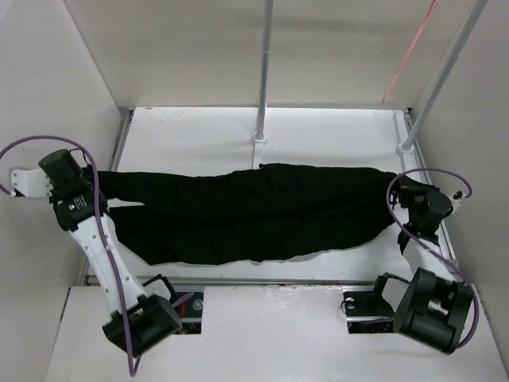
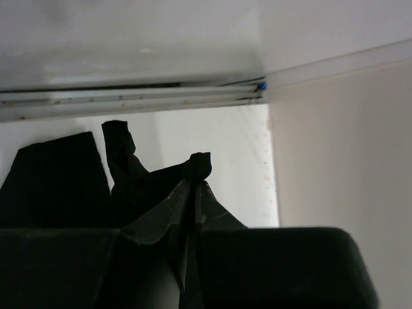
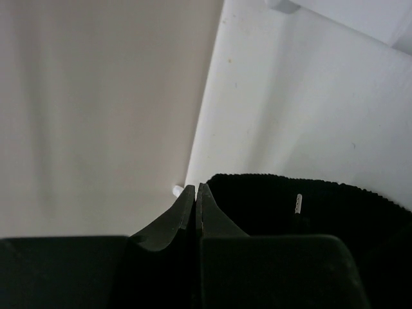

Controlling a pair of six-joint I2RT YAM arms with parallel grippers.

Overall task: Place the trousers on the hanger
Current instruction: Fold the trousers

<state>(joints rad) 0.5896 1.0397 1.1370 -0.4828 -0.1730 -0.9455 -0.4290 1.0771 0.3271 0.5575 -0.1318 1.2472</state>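
Spreading the trousers end to end

Trousers (image 1: pixel 254 211) lie lengthwise across the surface (image 1: pixel 318 135), likely stretched flat ready for hanging. Left hand (image 2: pixel 195 190) pinches a leg cuff. Right hand (image 3: pixel 195 193) is closed beside the waistband, its grip unclear.

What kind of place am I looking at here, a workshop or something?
Probably a robotics lab test booth: two robot arms bolted at a white table, plain panel walls around it, black trousers laid out as practice material.
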